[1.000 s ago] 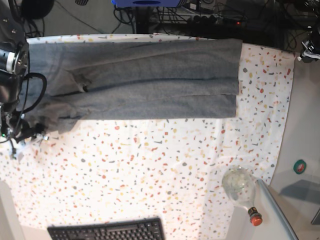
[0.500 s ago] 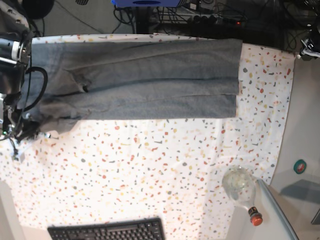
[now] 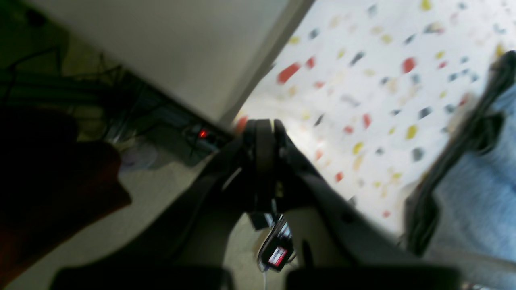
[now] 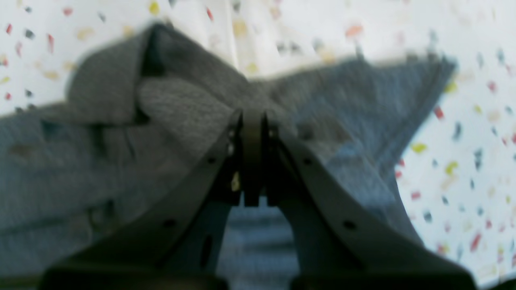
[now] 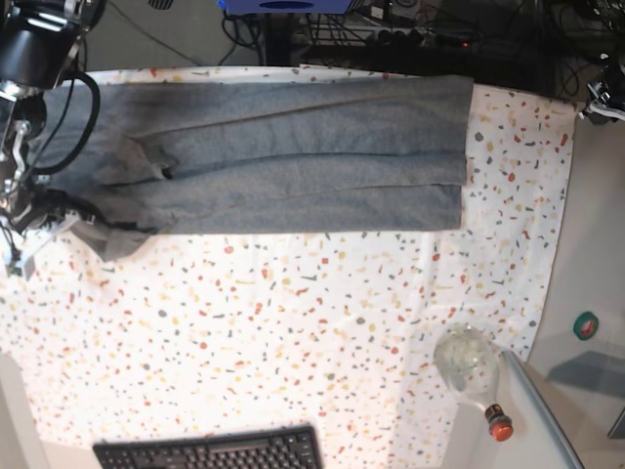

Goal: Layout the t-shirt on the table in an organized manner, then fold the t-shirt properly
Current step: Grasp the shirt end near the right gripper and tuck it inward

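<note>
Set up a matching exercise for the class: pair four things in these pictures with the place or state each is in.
Things:
1. t-shirt
2. right gripper
3. keyboard
4. glass bottle

Places or states:
a. bottom edge of the base view
b. lying on its side near the table corner
c. spread in a long folded band
d. shut on grey cloth

Pairs: 1-c, 2-d, 3-a, 4-b

The base camera looks straight down from high up on the whole worktop. Each wrist camera sits close behind its own end effector. All three see the speckled cloth.
</note>
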Robot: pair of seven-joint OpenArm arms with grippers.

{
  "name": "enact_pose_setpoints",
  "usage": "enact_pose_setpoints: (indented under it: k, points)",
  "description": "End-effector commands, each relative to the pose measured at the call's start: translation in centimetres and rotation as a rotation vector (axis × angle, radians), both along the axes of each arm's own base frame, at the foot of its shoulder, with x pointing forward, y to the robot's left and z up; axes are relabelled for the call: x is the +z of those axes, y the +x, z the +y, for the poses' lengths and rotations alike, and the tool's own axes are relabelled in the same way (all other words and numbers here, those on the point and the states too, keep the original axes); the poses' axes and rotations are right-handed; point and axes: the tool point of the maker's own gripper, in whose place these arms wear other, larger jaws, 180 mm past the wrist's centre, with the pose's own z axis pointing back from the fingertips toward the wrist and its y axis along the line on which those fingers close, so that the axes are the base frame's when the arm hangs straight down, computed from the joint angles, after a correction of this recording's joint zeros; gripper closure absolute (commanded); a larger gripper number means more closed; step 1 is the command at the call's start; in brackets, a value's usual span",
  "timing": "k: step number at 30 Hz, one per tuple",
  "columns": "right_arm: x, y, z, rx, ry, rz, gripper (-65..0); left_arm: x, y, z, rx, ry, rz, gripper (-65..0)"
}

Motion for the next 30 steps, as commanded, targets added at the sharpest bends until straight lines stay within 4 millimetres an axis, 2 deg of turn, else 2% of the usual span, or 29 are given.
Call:
enact_pose_setpoints:
  k: [1,7,16,25,28,30]
  points:
    - [1.8,0.7,-0.7,-0.009,-0.02,-0.058,0.0,1.1,0.4,0.8,-0.008,0.031,-0.02,0.0]
    - [2.2,-4.3,1.2,-0.027,-0.025,-0.054,0.0,0.2,1.7,-1.1,-0.088,0.011,0.004,0.0]
    - [0.5,-8.9,3.2,-0.035,0.007,0.019,0.0,0.3,2.9,-1.5,-0.105,0.006,-0.013,0.0]
    - [-1.3,-11.6,5.5,-0.052,0.072,0.107,0.0,0.4,3.1,-1.5,-0.105,0.008,-0.019,0.0]
    - [-1.1,-12.5,6.2,-0.05,0.091,0.163,0.0,0.4,3.1,-1.5,-0.105,0.008,-0.019,0.0]
    - [0.1,-11.9,6.4,-0.048,0.08,0.123,-6.3,0.4,3.1,-1.5,-0.105,0.008,-0.019,0.0]
